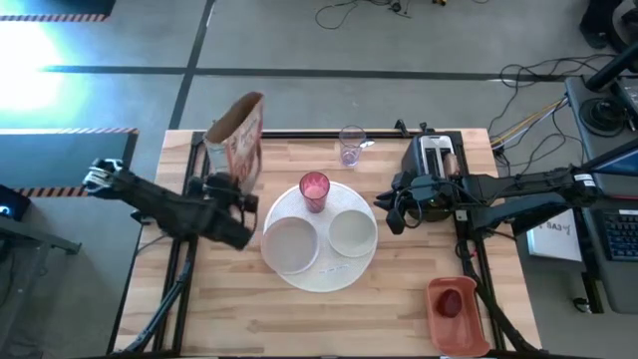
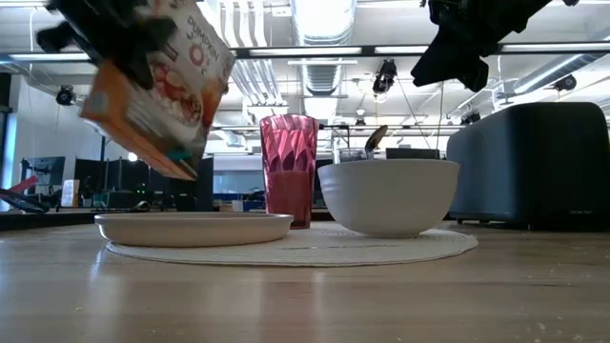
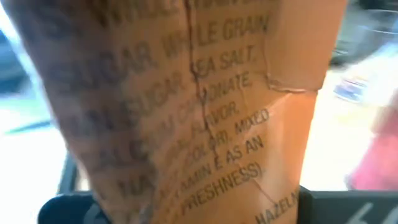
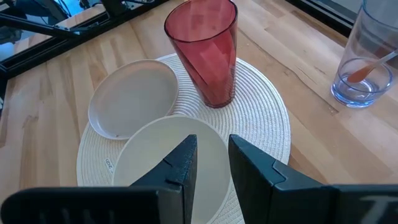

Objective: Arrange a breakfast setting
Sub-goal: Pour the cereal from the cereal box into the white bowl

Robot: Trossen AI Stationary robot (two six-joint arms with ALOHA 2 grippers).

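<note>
Left gripper (image 1: 231, 189) is clamping our cereal box (image 1: 239, 140), tilting it toward the white bowl (image 1: 352, 231) for pouring; right gripper (image 4: 210, 163), slightly apart, is hovering empty

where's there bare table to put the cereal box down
Bare wood runs along the near table edge, between the round mat and the red tray. It is crowded mid-table: small plate, bowl, pink cup, and the toaster to the right.
</note>
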